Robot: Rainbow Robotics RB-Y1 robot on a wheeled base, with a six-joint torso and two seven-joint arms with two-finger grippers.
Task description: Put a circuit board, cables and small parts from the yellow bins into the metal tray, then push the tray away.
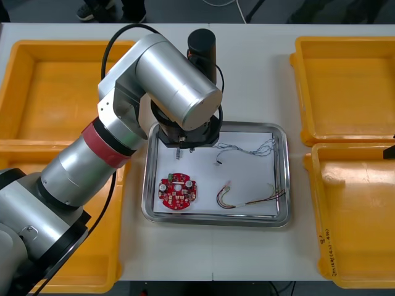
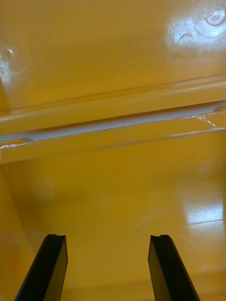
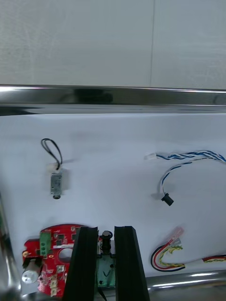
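Observation:
The metal tray [image 1: 281, 217] has a white inside and lies mid-table. In it are a round red circuit board [image 1: 179, 192], a red and yellow cable [image 1: 247, 200] and a twisted blue and white cable [image 1: 250, 148]. My left gripper [image 1: 183, 148] hangs over the tray's far left part, shut on a small metal part with a black tip. In the left wrist view the board [image 3: 52, 256] lies behind the fingers, and a small metal part [image 3: 56, 182] with a black wire loop lies beyond it. My right gripper [image 2: 108, 268] stands open above the floor of a yellow bin [image 2: 113, 188], holding nothing.
Two yellow bins [image 1: 62, 86] [image 1: 102, 265] flank the tray on the left and two more [image 1: 345, 86] [image 1: 358, 216] on the right. The left arm's silver links [image 1: 173, 80] cover part of the left bins. A strip of bare table lies beyond the tray's far rim [image 3: 113, 96].

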